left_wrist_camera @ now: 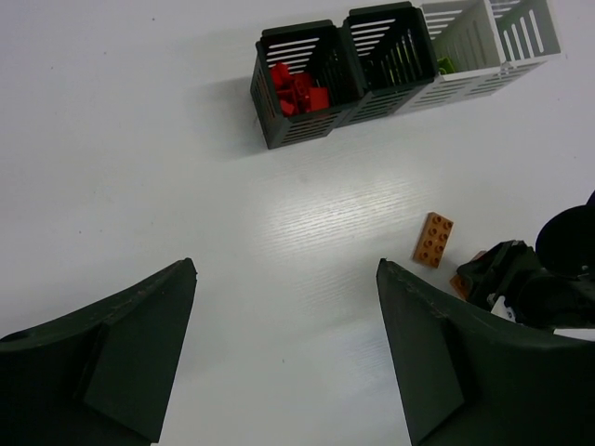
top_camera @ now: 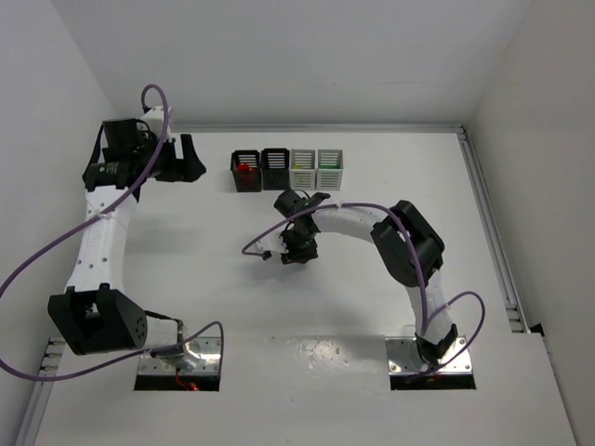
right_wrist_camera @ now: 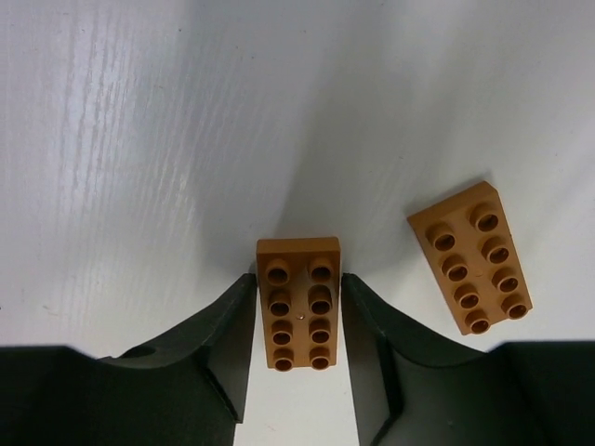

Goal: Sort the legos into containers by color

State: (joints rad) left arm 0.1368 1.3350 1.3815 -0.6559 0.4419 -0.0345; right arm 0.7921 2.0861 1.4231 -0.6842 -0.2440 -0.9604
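In the right wrist view my right gripper point(right_wrist_camera: 297, 277) sits low on the white table, its two black fingers pressed against the long sides of an orange-tan lego point(right_wrist_camera: 298, 304) lying studs up. A second orange-tan lego point(right_wrist_camera: 469, 257) lies loose just to its right. From above, that gripper point(top_camera: 299, 246) is a little in front of the four containers: two black bins point(top_camera: 246, 170) point(top_camera: 275, 167) and two white bins point(top_camera: 303, 169) point(top_camera: 330, 168). Red legos point(left_wrist_camera: 297, 88) fill the left black bin. My left gripper point(top_camera: 186, 158) hovers open and empty, left of the row.
The left wrist view shows a loose orange-tan lego point(left_wrist_camera: 434, 240) on the table beside the right arm's wrist point(left_wrist_camera: 530, 279), and something green inside the nearer white bin point(left_wrist_camera: 446, 65). Walls close in at the back and left, and a rail point(top_camera: 488, 214) runs along the table's right edge.
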